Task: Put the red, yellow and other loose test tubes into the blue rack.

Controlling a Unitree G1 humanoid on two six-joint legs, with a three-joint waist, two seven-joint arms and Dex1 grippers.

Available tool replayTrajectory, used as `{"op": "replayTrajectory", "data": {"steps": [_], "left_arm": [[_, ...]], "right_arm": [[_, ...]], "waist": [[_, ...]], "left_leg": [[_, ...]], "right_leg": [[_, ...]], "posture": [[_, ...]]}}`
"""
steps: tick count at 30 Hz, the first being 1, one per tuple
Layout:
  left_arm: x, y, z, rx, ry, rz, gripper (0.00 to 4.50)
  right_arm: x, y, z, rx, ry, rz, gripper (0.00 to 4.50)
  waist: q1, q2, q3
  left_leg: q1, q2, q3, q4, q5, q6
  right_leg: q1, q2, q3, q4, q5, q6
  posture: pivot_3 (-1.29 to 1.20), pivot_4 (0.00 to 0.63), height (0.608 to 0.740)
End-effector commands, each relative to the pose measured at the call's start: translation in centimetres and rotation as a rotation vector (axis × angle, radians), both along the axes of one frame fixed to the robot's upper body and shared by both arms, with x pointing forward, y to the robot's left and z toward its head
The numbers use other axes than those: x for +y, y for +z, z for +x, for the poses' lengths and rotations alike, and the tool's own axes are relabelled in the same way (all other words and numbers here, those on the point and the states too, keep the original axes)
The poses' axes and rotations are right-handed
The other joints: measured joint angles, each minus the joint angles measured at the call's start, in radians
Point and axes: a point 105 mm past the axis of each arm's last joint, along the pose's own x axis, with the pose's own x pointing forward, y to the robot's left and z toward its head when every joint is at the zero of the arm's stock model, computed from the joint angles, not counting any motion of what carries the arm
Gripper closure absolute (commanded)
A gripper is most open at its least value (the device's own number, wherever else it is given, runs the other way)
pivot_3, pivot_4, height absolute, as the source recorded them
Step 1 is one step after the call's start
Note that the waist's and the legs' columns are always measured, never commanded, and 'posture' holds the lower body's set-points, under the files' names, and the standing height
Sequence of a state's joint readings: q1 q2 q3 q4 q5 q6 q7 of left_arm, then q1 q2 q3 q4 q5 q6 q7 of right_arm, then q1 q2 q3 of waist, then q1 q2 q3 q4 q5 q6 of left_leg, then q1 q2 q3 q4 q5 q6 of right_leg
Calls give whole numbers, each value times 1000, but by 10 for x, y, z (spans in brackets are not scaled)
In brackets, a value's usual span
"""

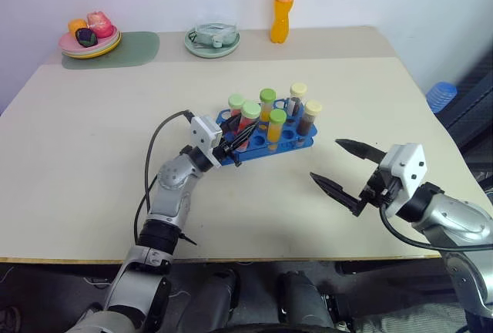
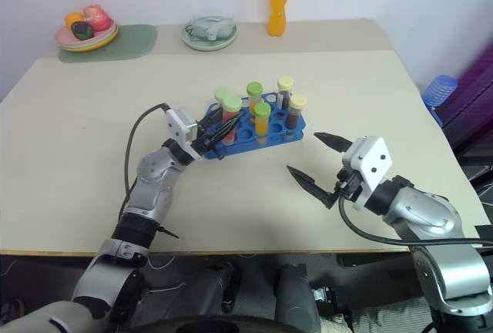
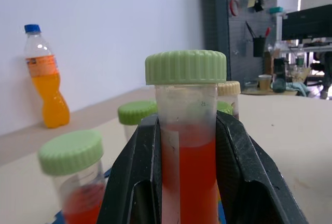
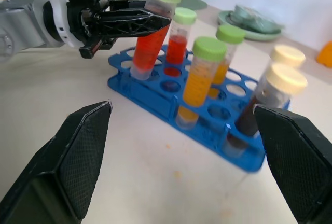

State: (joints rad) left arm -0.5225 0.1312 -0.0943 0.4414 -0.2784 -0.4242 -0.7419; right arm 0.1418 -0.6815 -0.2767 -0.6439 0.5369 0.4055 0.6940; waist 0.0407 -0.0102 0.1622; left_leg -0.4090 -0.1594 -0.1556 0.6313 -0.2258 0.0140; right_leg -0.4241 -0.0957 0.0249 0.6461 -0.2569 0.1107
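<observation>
My left gripper [image 1: 239,137] is shut on a test tube [image 1: 246,126] of red liquid with a green cap, gripping its clear body [image 3: 187,167] from both sides. The tube leans, and its lower end is at the left end of the blue rack [image 1: 305,142]. Several capped tubes stand in the rack: one red [image 4: 176,47], two yellow with green caps, two brown with cream caps. My right gripper [image 1: 324,159] is open over the bare table to the right of the rack, holding nothing.
At the table's far edge stand an orange drink bottle [image 1: 283,5], a plate with a glass dish [image 1: 212,40], and a plate of toy food [image 1: 90,38] on a green mat. A blue ribbed round object [image 1: 441,94] sits beyond the table's right edge.
</observation>
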Motion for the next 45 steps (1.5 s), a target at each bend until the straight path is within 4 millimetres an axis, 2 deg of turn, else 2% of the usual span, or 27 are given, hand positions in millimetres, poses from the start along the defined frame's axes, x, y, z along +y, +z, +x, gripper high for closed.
{"op": "replayTrajectory", "data": {"steps": [1, 6, 15, 17, 20, 23, 24, 27, 33, 37, 42, 45], "left_arm": [[2, -3, 6, -9, 28, -4, 3752], [0, -10, 8, 5, 31, -6, 3752], [-1, -31, 7, 50, 11, 10, 3752], [-2, -31, 1, 62, -51, -21, 3752], [0, -26, -3, 56, -76, -45, 2256], [7, -19, 3, 41, -8, -49, 676], [9, -17, 4, 41, 10, -44, 284], [13, -9, -1, 47, -20, -54, 284], [46, -6, -5, 61, 85, 46, 284], [88, -10, -16, 152, 148, 18, 284], [136, -17, -40, 242, 198, 104, 284], [154, -18, -49, 275, 237, 121, 284]], "right_arm": [[-2, 7, -11, -15, -4, 0, 0], [-7, 0, -20, 11, -31, -1, 0], [-9, -7, -24, 20, -50, 14, 0], [-10, -7, -24, 20, -53, 17, 0], [-11, -9, -24, 22, -55, 24, 0], [-12, -11, -24, 24, -56, 29, 0], [-12, -11, -23, 26, -56, 32, 0], [-12, -15, -21, 32, -53, 38, 0], [-14, -23, -8, 30, -54, 55, 0], [-21, -22, 10, -1, -92, 83, 0], [-25, -21, 29, -12, -129, 98, 0], [-29, -21, 35, -18, -165, 116, 0]], "waist": [[0, 0, 0], [-3, 0, 0], [-1, 0, 0], [-1, 0, 0], [-2, 0, 0], [-1, -1, 0], [-1, -1, 0], [-3, 0, 0], [-4, 0, 0], [-7, 0, -1], [-4, 1, -1], [1, 1, -1]], "left_leg": [[0, 0, 0, 0, 0, 0], [1, 0, 0, 0, 0, 0], [1, 0, 0, 0, 0, 1], [1, 0, 0, 1, 0, 1], [1, 0, 0, 0, -1, 1], [1, 0, 0, 0, -1, 1], [1, 0, 0, 1, -1, 1], [1, 0, 0, 1, -1, 1], [1, 0, 0, 0, 0, 1], [1, 0, 0, 0, 0, 1], [1, 0, 0, -1, 0, 0], [1, 0, 0, -1, 0, 0]], "right_leg": [[0, 0, 0, 0, 0, 0], [1, 0, 0, 0, 0, 1], [1, 0, 0, 0, 0, 1], [1, 0, 0, 0, 0, 1], [1, 0, 0, 0, 0, 1], [1, 0, 0, 0, 0, 2], [1, 0, 0, 0, 0, 2], [1, 0, 0, 0, 0, 2], [1, 1, 0, 1, 0, 1], [0, 1, 0, 1, 0, 1], [0, 1, 1, 1, 0, 1], [0, 1, 1, 1, 0, 1]], "posture": [[0, 150, 740], [0, 150, 740], [0, 150, 740], [0, 150, 740], [0, 150, 740], [0, 150, 740], [0, 150, 740], [0, 150, 740], [0, 150, 740], [0, 150, 740], [0, 150, 740], [0, 150, 740]]}}
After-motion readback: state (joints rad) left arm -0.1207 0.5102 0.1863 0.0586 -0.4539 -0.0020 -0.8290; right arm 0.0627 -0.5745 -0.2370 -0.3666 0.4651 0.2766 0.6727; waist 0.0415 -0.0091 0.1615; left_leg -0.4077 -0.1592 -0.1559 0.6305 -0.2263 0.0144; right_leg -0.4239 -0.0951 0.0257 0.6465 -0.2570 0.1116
